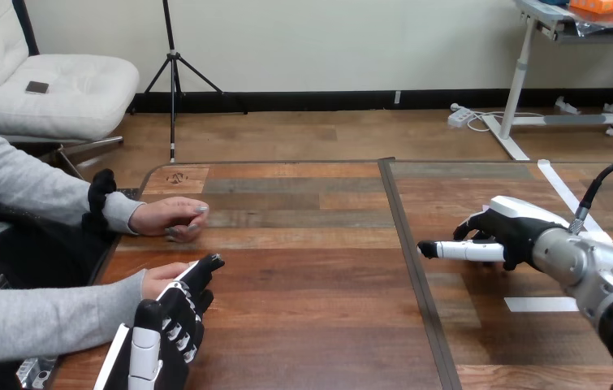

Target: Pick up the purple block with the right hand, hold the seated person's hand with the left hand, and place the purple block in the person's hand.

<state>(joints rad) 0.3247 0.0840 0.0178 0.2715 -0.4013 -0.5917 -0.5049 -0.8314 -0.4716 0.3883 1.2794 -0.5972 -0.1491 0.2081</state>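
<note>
Person's nearer hand (157,281) beneath left hand (171,323)

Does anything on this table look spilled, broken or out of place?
Nothing stands out. The wooden table shows no spill or damage, and a white tape strip lies flat on it. The left robot hand is against the person's lower hand; the right robot hand is over the table's right half.

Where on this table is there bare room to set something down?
Widest bare patch: the middle of the table, between the person's farther hand and the dark seam. Also the far right part, beyond the right hand. Crowded at the left edge, where the left hand overlaps the person's nearer hand.
</note>
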